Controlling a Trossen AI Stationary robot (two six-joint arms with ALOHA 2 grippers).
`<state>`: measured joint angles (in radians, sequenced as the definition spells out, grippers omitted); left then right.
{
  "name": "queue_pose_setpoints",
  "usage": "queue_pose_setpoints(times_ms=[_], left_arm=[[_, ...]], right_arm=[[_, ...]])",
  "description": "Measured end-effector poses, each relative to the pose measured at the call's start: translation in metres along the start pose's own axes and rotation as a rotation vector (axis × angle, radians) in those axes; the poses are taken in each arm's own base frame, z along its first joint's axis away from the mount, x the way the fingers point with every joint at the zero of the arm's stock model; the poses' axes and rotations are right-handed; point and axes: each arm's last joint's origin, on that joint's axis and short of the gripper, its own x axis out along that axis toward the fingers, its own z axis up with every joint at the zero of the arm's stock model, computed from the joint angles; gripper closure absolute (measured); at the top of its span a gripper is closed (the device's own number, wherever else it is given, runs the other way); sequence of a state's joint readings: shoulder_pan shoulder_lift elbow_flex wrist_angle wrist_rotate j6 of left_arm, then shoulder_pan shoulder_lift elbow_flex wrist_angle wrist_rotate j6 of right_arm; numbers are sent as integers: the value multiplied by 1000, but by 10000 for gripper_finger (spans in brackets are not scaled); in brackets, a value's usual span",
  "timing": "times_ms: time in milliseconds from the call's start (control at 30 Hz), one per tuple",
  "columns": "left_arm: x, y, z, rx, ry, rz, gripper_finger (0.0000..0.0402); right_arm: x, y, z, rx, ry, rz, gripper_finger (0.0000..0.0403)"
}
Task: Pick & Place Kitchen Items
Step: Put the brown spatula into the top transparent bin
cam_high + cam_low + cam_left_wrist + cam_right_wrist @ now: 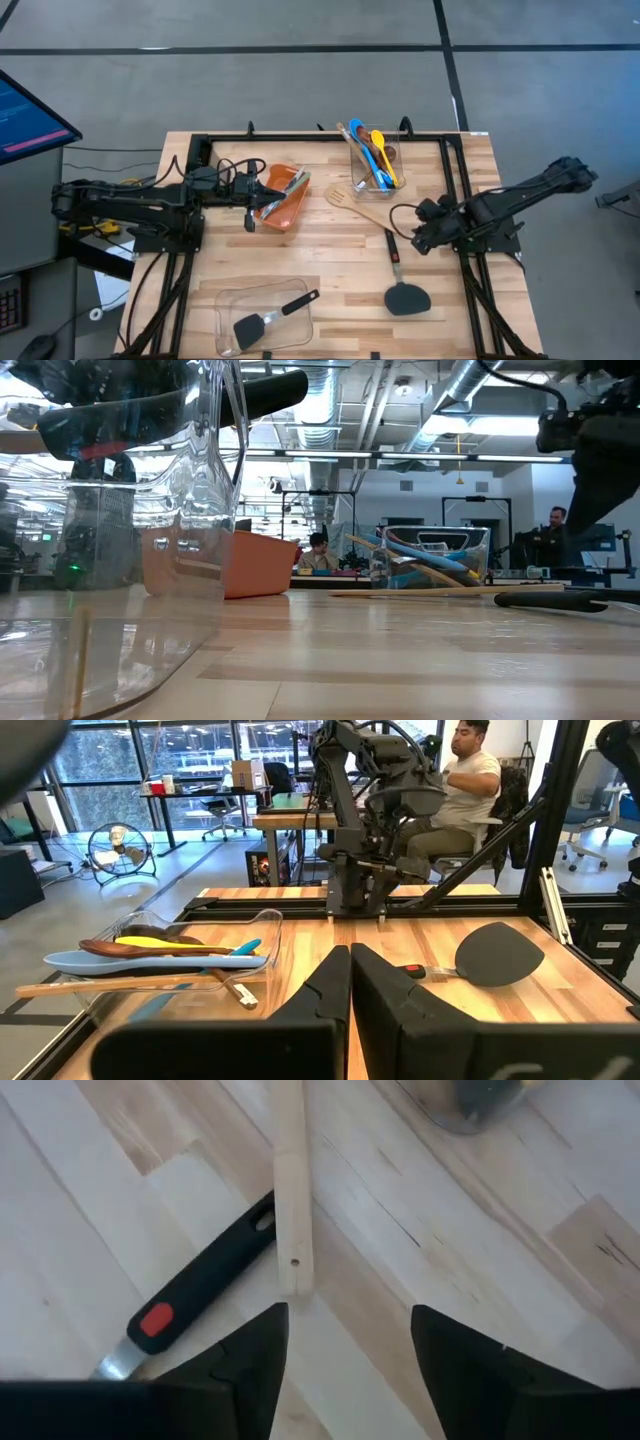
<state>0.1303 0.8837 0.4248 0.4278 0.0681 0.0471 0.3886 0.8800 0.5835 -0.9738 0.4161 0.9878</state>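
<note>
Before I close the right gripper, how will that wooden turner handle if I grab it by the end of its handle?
The slotted wooden turner lies flat and looks rigid, so it probably won't flex. Its handle tip sits ahead of the open right gripper, beside the black spatula; gripped there, the wider head may sag. Its flat handle seems unlikely to roll.

Ahead of the open right jaws: a pale wooden handle [289, 1190] crossing a black handle [203, 1285] with a red spot, on the light wood counter [480, 1230].

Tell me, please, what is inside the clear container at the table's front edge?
One black spatula lies inside the clear container, its handle sticking out over the rim. Nothing else shows through its walls.
</note>
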Motion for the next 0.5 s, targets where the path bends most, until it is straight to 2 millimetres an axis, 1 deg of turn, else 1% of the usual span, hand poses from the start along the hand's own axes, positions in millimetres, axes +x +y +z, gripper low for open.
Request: queue_pose_setpoints(times_ms=[133,267,400,500], left_arm=[[0,0,0,0,0,0,401],[0,0,0,0,0,0,400],[0,0,0,0,0,0,401],[0,0,0,0,0,1,401]], right_arm=[[7,4,6,-1,31,22,197],[13,4,16,-15,25,49,213],[18,-1,24,4,46,56,229],[24,-7,27,24,65,67,233]])
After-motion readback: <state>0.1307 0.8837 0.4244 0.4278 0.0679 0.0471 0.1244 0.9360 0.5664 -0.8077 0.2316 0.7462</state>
